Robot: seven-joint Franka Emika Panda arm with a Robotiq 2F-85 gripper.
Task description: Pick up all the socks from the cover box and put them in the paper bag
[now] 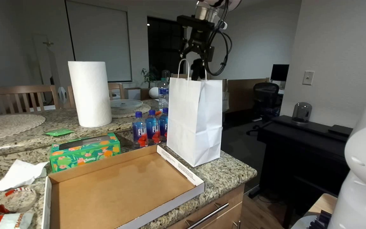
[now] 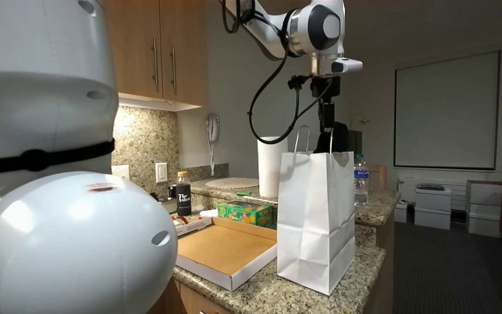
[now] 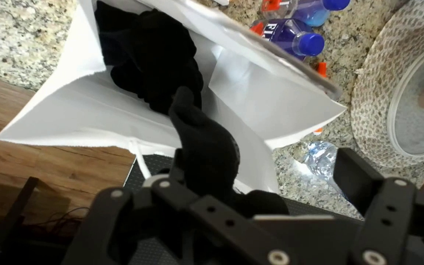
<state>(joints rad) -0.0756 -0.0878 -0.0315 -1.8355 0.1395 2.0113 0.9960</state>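
Black socks (image 3: 153, 62) lie heaped and crumpled inside the white paper bag (image 1: 183, 121). The fingers (image 3: 357, 180) stand wide apart, another sock (image 3: 210, 151) draped limply against one of them. The shallow box (image 1: 122, 184) lies left of the bag.

Room is free over the shallow brown cardboard tray (image 1: 119, 187); a tall white paper bag (image 1: 194, 122) bars its right, a long green cardboard tissue box (image 1: 87, 155) its far side.

Wooden cabinets (image 2: 135, 48) were closed; the speckled backsplash (image 2: 148, 135) beneath was lit; an office chair (image 1: 264, 95) stood on dark flooring (image 1: 240, 143).
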